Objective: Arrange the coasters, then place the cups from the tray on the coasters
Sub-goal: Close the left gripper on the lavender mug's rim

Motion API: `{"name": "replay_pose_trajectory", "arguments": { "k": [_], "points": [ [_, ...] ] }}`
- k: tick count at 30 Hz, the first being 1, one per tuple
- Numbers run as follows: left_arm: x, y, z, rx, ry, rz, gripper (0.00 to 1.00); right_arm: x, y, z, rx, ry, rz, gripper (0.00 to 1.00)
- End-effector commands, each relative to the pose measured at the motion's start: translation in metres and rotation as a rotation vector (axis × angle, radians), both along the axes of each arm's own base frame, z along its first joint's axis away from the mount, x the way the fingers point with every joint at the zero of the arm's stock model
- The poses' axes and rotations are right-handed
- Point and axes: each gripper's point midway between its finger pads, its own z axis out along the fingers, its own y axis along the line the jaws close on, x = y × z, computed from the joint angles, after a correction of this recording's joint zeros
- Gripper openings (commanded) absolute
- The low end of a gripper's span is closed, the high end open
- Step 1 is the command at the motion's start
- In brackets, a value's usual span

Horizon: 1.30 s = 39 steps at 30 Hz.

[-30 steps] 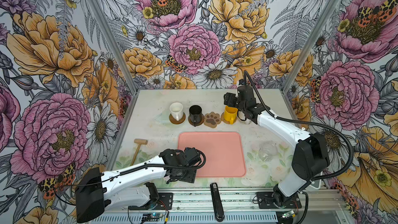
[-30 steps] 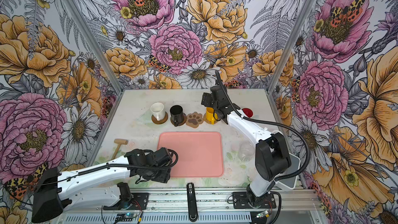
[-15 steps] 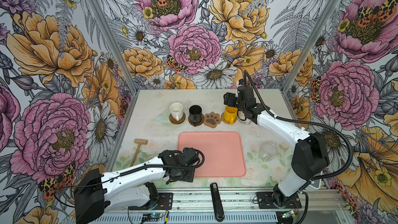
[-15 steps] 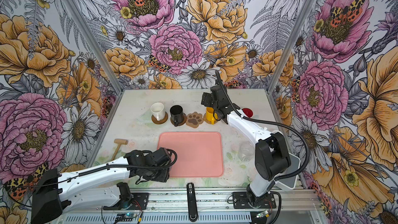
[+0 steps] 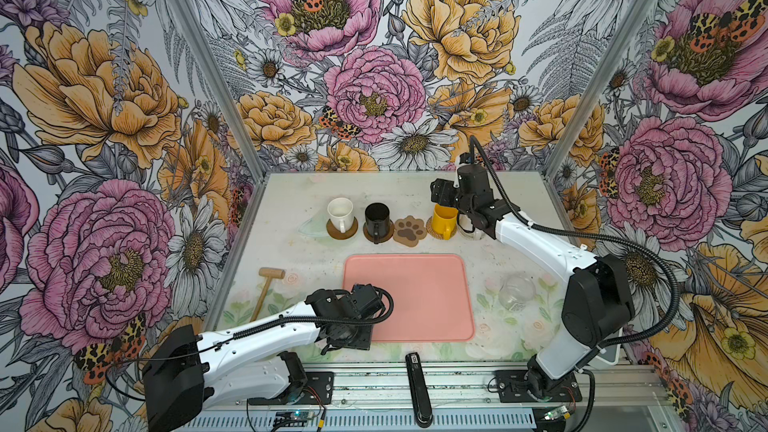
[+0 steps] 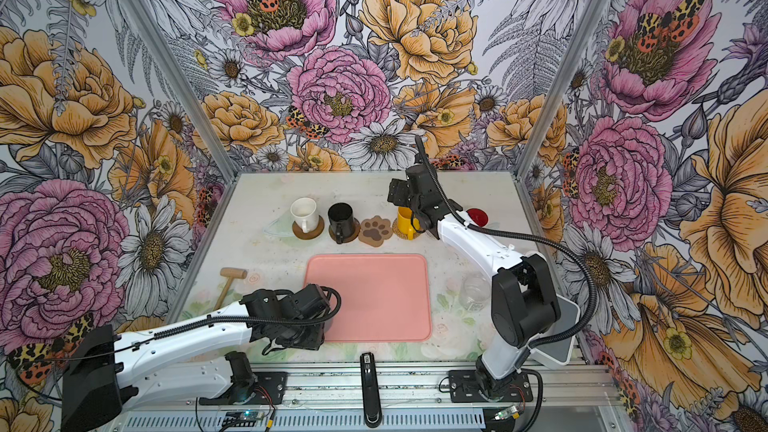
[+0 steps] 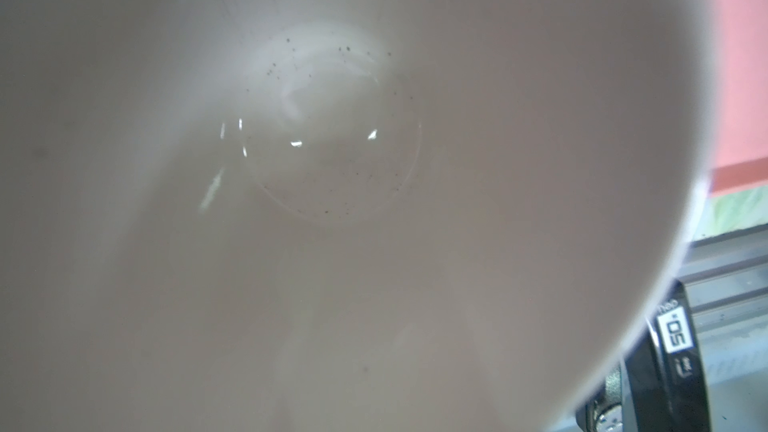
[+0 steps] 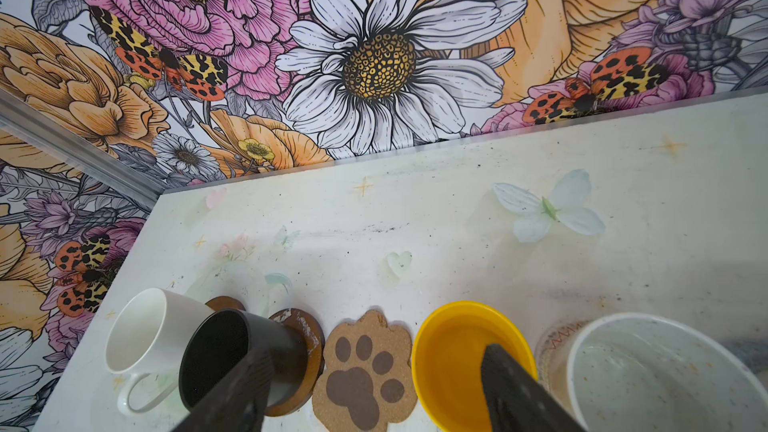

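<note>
Left wrist view | white-glazed ceramic mug (image 7: 332, 160), flat salmon-pink rectangular tray (image 7: 739, 56) near-left corner | left gripper (image 5: 353, 336) closure unverifiable | recommend: seat squarely, lift vertically.

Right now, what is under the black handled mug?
A glossy brown round coaster lies under the black handled mug; only its edge shows. The mug hides its middle.

On the table (image 5: 299, 201) I see a row on the far side, left to right: left mug (image 5: 340, 213) on left coaster (image 5: 351, 232), second mug (image 5: 377, 218) on second coaster (image 5: 388, 235), bare coaster (image 5: 409, 231), third mug (image 5: 444, 218) on fourth coaster (image 5: 431, 230), each just beside the next. The tray (image 5: 419, 297) lies nearer me, mid-table. A mallet (image 5: 266, 289) lies left of it, a jar (image 5: 516, 292) right.
</note>
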Motion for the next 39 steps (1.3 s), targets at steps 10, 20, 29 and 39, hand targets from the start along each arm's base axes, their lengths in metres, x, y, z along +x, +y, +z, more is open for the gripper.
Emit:
{"name": "replay_pose_trajectory", "arguments": {
  "k": [10, 20, 29, 39],
  "points": [
    [0.0054, -0.002, -0.0051, 0.0, -0.001, 0.023, 0.47, 0.0088, 0.0019, 0.0033, 0.022, -0.011, -0.003, 0.81],
    [0.0072, -0.0029, -0.0054, 0.005, 0.0, 0.024, 0.41, 0.009, 0.001, 0.0037, 0.024, -0.011, -0.004, 0.81],
    [0.0073, -0.0029, -0.0076, 0.019, 0.007, 0.018, 0.29, 0.0096, -0.0009, 0.0021, 0.025, -0.008, -0.008, 0.81],
    [0.0097, -0.0045, -0.0083, 0.033, 0.008, 0.01, 0.12, 0.0095, -0.0017, 0.0017, 0.027, -0.006, -0.008, 0.81]
  ]
}}
